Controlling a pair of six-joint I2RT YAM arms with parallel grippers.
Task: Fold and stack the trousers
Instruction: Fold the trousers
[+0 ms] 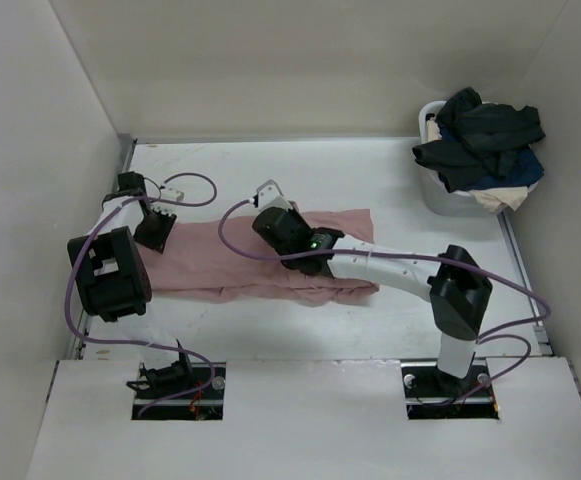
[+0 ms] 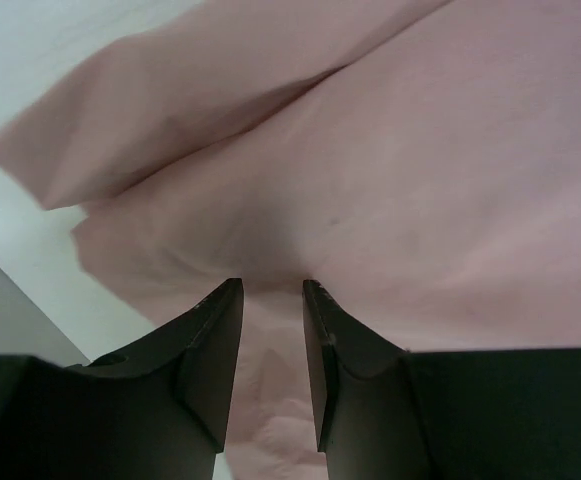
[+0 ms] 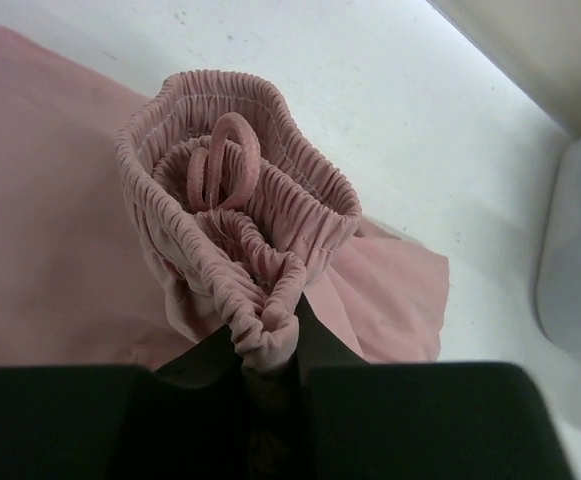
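Note:
The dusty-pink trousers (image 1: 220, 255) lie stretched left to right across the middle of the table. My left gripper (image 1: 157, 232) points down at their left end. In the left wrist view its fingers (image 2: 210, 340) stand a narrow gap apart on the trousers (image 2: 420, 180), and a low ridge of cloth rises between them. My right gripper (image 1: 278, 228) is over the upper middle of the cloth. In the right wrist view the gripper (image 3: 270, 340) is shut on the bunched elastic waist (image 3: 240, 190), which stands up in gathered loops above the jaws.
A white basket (image 1: 440, 190) at the back right holds black and navy garments (image 1: 480, 135) and a cream cloth (image 1: 500, 198). Walls close in the left, back and right sides. Purple cables loop around both arms.

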